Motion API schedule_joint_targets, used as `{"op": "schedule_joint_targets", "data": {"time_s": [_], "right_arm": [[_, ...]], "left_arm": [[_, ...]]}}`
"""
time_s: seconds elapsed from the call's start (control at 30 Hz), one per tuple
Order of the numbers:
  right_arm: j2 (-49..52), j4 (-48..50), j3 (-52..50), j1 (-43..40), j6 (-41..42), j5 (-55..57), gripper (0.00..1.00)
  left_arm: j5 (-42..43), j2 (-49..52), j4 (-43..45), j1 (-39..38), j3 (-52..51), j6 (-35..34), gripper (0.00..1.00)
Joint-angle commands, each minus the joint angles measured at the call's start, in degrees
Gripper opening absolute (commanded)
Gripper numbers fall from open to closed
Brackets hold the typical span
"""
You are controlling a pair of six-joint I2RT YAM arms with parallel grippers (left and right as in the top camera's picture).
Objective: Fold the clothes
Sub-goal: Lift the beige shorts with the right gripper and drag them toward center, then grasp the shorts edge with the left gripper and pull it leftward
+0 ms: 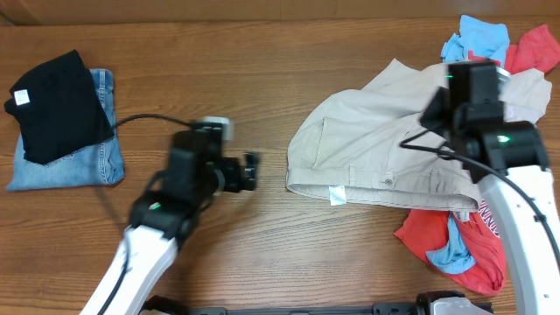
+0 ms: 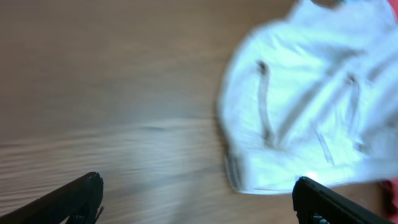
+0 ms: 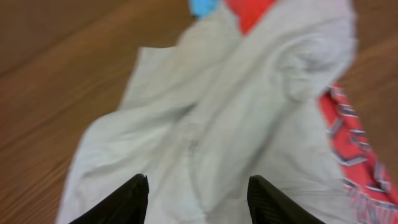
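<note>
from overhead we see a brown wood-grain tabletop [image 1: 262, 70] filling the whole view. the crumpled pale beige cotton trousers [image 1: 376, 140] lie well to the right of the left claw [image 1: 251, 171], which hovers over bare wood, jaws wide, holding nothing. the trousers' long axis runs roughly left to right. their waistband lies along the near edge, with a small white label [image 1: 337, 194] toward the left claw's side, and the rest is bunched toward the far right. the right arm [image 1: 503, 149] reaches over their right end, where a heap of red garments [image 1: 472, 254] and light blue garments [image 1: 477, 35] lies. far left of the left claw, a folded black garment [image 1: 57, 105] rests on folded blue denim jeans [image 1: 87, 166].

the left wrist view is blurred. the trousers sit ahead and to the right of the wide-spread claw, with bare wood between its fingers [image 2: 74, 199].

in the right wrist view the right claw [image 3: 198, 186] hangs over the trousers. its jaws are partway apart, with cloth showing in the gap and nothing clamped. there is wood to its left and red cloth to its right.
</note>
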Motion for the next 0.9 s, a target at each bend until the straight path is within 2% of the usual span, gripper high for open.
{"op": "schedule_joint_targets", "data": {"time_s": [0.0,0.1,0.33,0.5,0.57,0.6,0.63,0.73,0.77,0.8,0.87], "right_arm": [[-0.44,-1.90,0.81,-3.93,-1.03,0.74,0.56],[-0.44,-3.74,0.81,-7.10,-1.46,0.72,0.56],[-0.44,-4.57,0.79,-8.74,-1.84,0.76,0.56],[-0.44,-4.55,0.79,-8.74,-1.81,0.76,0.56],[-0.44,-4.57,0.79,-8.74,-1.81,0.74,0.56],[-0.44,-4.57,0.79,-8.74,-1.81,0.74,0.56],[-0.44,-4.57,0.79,-8.74,-1.81,0.74,0.56],[-0.44,-4.66,0.79,-8.74,-1.81,0.76,0.56],[-0.44,-4.68,0.79,-8.74,-1.81,0.76,0.56],[-0.44,-4.68,0.79,-8.74,-1.81,0.76,0.56],[-0.44,-4.68,0.76,-8.74,-1.81,0.76,0.56]], "left_arm": [[7.80,7.39,4.33,-3.54,1.25,-9.94,1.00],[13.25,14.86,11.39,-4.85,1.25,-16.00,1.00],[16.26,26.84,22.23,-5.84,1.25,-22.32,1.00],[18.67,32.57,25.46,-6.14,1.25,-28.65,0.99],[18.84,34.21,26.36,-6.67,1.25,-28.74,0.94],[19.10,34.95,26.73,-7.04,1.25,-29.31,0.88],[19.26,35.45,26.97,-7.39,1.25,-29.92,0.76],[20.04,36.09,27.61,-8.52,1.25,-30.16,0.30],[20.28,36.04,27.85,-8.72,1.27,-30.08,0.09],[20.90,35.93,28.02,-8.72,1.31,-30.10,0.04],[22.58,35.19,27.96,-8.24,1.92,-29.38,0.04]]}}
